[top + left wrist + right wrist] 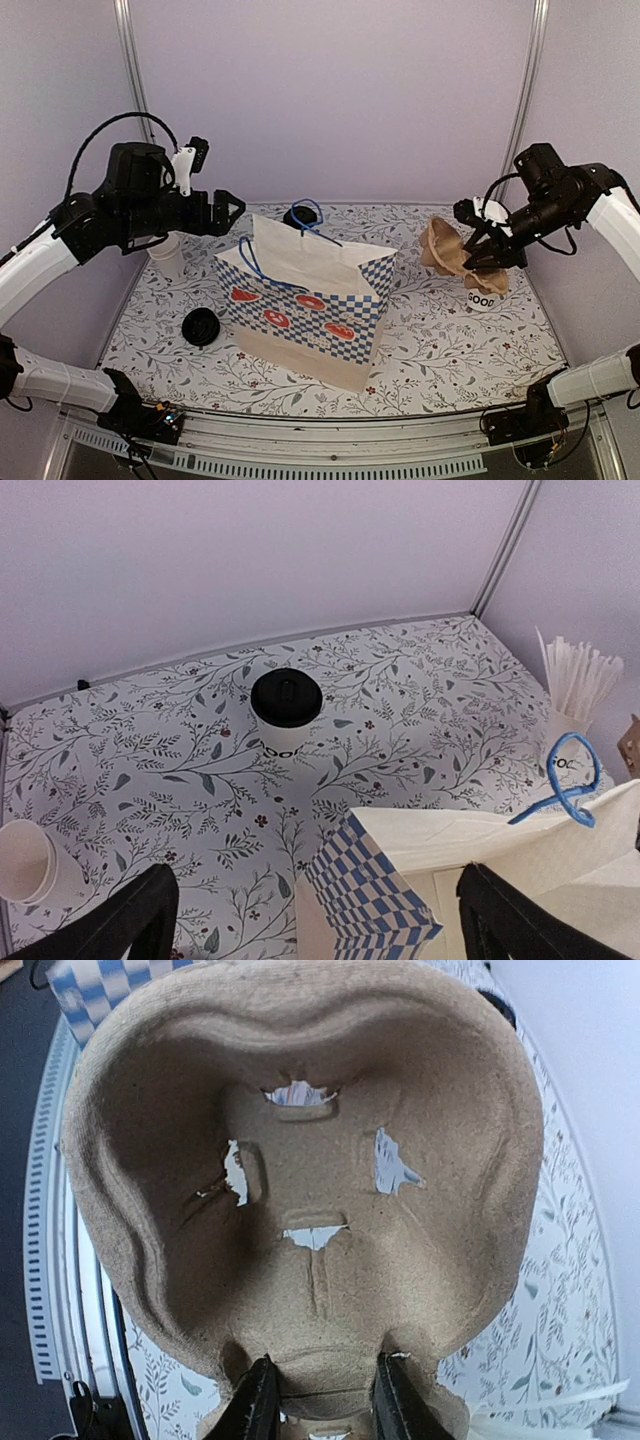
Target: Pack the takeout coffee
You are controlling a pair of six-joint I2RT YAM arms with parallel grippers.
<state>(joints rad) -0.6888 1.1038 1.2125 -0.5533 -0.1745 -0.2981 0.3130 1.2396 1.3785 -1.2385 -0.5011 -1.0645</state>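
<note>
The takeout coffee [300,215], a small white cup with a black lid, stands on the table behind the blue-checkered paper bag [310,300]. In the left wrist view the coffee [286,708] is ahead of my fingers and the bag's open mouth [480,870] is at the lower right. My left gripper [230,209] is open and empty, in the air left of the bag's top; it also shows in the left wrist view [315,930]. My right gripper [480,250] is shut on a brown pulp cup carrier [445,250] and holds it above the table. The carrier [310,1180] fills the right wrist view, and my fingers [258,1405] pinch its narrow middle.
A plain white cup [167,257] stands at the left, also in the left wrist view [25,860]. A loose black lid [201,326] lies at the front left. A lettered cup [483,295] stands below the carrier; its white sticks [575,680] show in the left wrist view.
</note>
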